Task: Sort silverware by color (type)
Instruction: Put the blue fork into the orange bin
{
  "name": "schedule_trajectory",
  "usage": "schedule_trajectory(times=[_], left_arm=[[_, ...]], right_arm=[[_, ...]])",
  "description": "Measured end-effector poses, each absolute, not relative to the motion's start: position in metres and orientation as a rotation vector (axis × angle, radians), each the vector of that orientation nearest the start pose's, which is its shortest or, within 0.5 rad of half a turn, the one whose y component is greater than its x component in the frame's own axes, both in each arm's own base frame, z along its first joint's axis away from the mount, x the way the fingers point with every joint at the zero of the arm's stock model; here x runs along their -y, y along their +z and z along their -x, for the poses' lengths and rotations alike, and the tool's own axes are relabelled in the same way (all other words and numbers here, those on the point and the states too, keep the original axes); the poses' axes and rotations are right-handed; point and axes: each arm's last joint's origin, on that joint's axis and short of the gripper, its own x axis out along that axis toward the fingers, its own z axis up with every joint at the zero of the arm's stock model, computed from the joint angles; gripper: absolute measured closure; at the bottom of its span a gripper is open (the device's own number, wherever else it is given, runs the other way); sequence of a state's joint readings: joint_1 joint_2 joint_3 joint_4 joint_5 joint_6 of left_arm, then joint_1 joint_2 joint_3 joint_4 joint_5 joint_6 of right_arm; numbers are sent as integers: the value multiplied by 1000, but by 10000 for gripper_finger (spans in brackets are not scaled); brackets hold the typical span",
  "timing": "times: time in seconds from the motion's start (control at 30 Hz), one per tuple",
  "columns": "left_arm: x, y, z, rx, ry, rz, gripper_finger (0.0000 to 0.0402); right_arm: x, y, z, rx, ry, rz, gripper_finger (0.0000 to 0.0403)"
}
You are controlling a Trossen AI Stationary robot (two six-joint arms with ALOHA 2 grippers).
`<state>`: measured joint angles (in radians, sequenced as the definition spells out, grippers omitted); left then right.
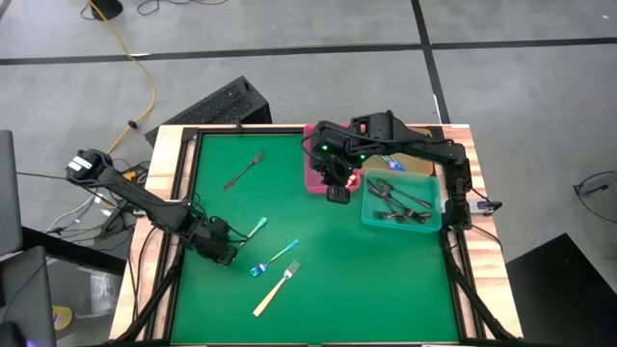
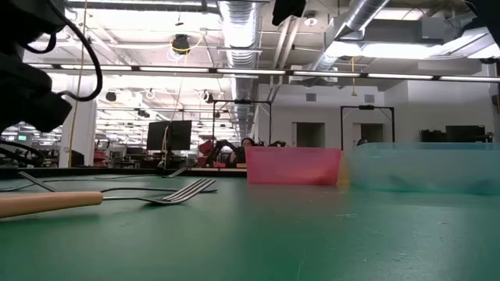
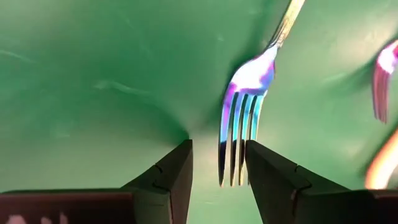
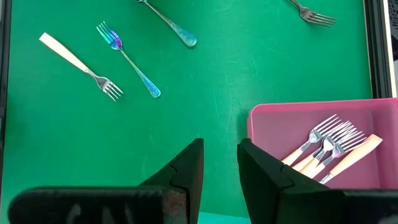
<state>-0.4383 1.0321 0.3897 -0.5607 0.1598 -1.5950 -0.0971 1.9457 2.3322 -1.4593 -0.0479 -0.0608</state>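
Low over the mat, left claw (image 3: 217,171) parted astride iridescent fork (image 3: 244,118) tines (ungripped), right claw (image 4: 219,163) parted, empty.

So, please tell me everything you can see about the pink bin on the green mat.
The pink bin is a small rectangular tray of translucent-looking plastic with low walls, sitting flat near the far edge of the green mat. Inside lie several silver forks with tan handles, piled together with all but one pointing the same way. A clear bluish bin stands close beside it. The right tool hovers at its edge, empty.
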Motion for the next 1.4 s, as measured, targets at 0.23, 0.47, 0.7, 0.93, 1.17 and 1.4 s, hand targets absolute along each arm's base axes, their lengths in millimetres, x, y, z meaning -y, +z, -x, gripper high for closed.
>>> schedule_trajectory(times=[0.23,0.47,0.7,0.93,1.17,1.4], left_arm=[[72,136,-138,-1266,454,1239,272],[74,132,-143,-1203,344,1318,272],[73,126,-141,-1195,359,1356,323],[74,129,-144,-1130,333,1339,396],[73,129,-145,-1097,346,1344,401],[71,130,-147,-1015,403,1351,401]], right_arm=[[34,412,-365,-1073,-11,-22,282],[35,412,-365,-1077,-4,-8,282],[35,412,-365,-1077,0,-1,282],[35,412,-365,-1078,0,-1,282],[35,412,-365,-1078,2,2,282],[35,412,-365,-1075,9,14,282]])
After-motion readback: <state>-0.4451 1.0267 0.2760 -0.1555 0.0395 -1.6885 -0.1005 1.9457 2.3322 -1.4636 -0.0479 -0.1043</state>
